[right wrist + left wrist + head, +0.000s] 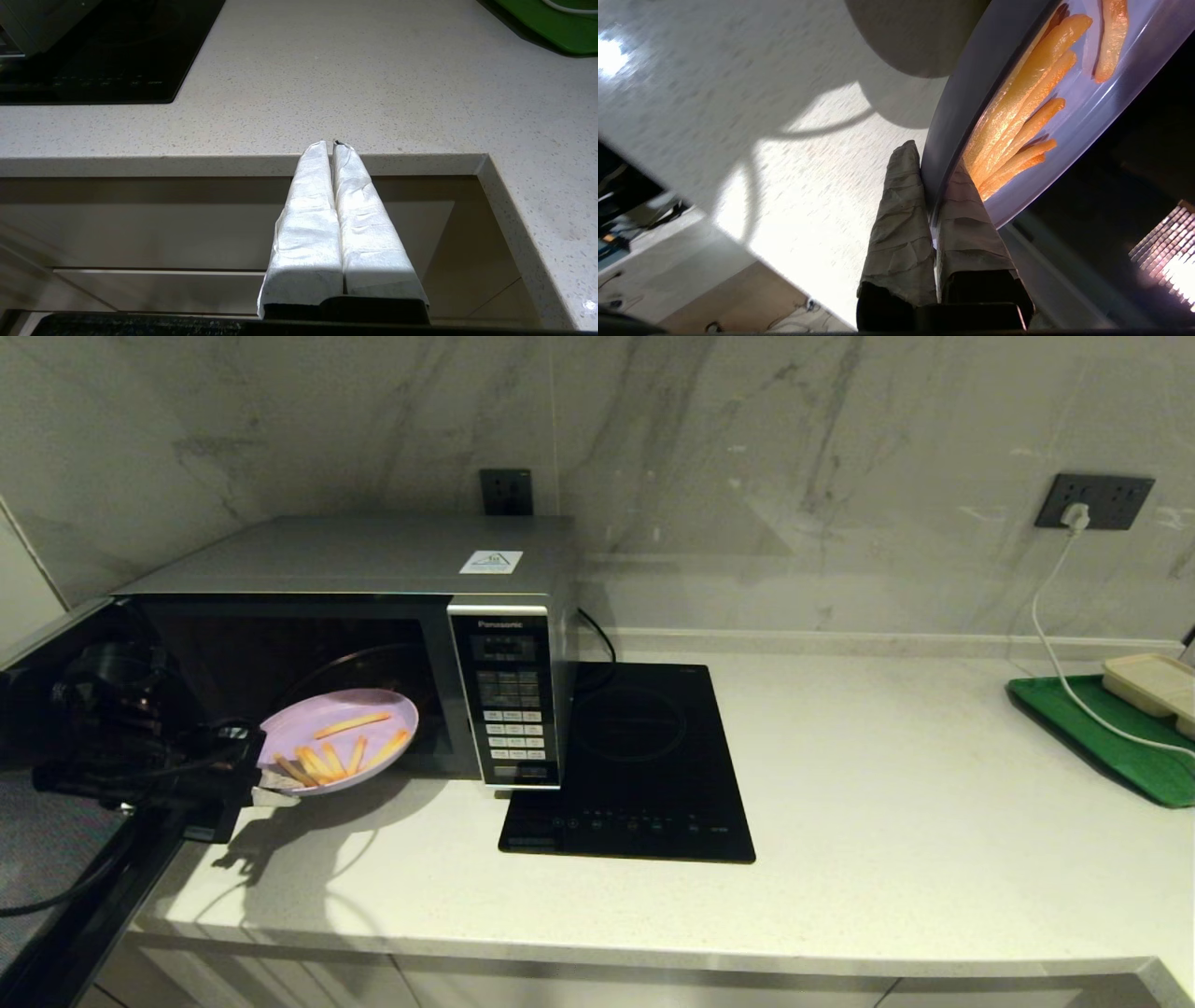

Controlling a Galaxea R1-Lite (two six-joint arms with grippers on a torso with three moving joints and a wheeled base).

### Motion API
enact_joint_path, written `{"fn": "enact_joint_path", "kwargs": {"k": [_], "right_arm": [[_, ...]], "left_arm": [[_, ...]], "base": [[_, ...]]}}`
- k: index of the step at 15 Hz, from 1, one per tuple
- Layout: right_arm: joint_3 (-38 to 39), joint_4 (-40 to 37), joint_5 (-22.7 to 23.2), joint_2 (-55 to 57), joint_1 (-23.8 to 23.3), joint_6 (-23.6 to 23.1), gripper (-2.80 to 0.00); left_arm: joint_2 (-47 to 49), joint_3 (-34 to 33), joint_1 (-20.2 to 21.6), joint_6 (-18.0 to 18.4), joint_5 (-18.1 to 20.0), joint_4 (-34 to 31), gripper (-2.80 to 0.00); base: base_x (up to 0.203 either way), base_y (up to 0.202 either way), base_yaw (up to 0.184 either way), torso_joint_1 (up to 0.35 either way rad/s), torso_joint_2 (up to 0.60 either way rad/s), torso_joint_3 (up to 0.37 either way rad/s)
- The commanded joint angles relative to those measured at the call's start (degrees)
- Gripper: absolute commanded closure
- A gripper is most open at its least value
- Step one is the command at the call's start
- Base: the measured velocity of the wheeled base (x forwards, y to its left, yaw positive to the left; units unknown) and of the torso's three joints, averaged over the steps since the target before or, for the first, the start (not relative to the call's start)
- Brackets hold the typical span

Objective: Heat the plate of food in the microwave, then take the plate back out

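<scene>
The big boxy silver microwave [373, 644] is standing with its dark glass door [56, 859] swung wide to the left, so the opening step looks done. At the mouth of the cavity the left gripper [266, 791] is pinching the near rim of the round, shallow, pale lilac plastic plate of orange-yellow fries [338, 740], its taped fingers [901, 210] closing on either side of the rim. The plate is hanging clear of the pale speckled bench [840, 784], tilted, half over the bench edge of the oven and half in front of the dark cavity. Whether it is going in or coming out cannot be told from this moment alone; either way, setting it down and shutting the door is probably left.

Room is tight on the left: the open door is flanking the arm, and the cavity's lower lip is lying just under the plate, a likely snag for a tilted rim. To the right, the flat black induction cooktop [644, 765] is sitting just beside the microwave, then a broad run of bench, then a green tray [1102, 737] far right. The right gripper [334, 149], fingers pressed together and holding nothing, is idling above the bench's front edge.
</scene>
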State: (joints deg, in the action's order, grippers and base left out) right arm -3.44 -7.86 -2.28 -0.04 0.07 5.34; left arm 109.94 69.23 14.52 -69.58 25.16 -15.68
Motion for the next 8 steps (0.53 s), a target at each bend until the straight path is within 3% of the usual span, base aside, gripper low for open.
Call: {"fn": "enact_joint_path", "kwargs": {"k": [1,5,8], "right_arm": [[0.0,0.0,0.0,0.0,0.0,0.0,0.00],[0.0,0.0,0.0,0.0,0.0,0.0,0.00],[0.0,0.0,0.0,0.0,0.0,0.0,0.00]], "left_arm": [[-3.7,-3.3,0.7,1.3,1.1,0.0,0.00],[-9.0,-7.7,0.6,5.4,7.0,0.0,0.00],[-13.5,-14.7,0.4,15.3,11.0,-0.5,0.00]], "base": [[0.000,0.000,0.000,0.000,0.00,0.000],[0.000,0.000,0.000,0.000,0.00,0.000],[0.000,0.000,0.000,0.000,0.00,0.000]]}}
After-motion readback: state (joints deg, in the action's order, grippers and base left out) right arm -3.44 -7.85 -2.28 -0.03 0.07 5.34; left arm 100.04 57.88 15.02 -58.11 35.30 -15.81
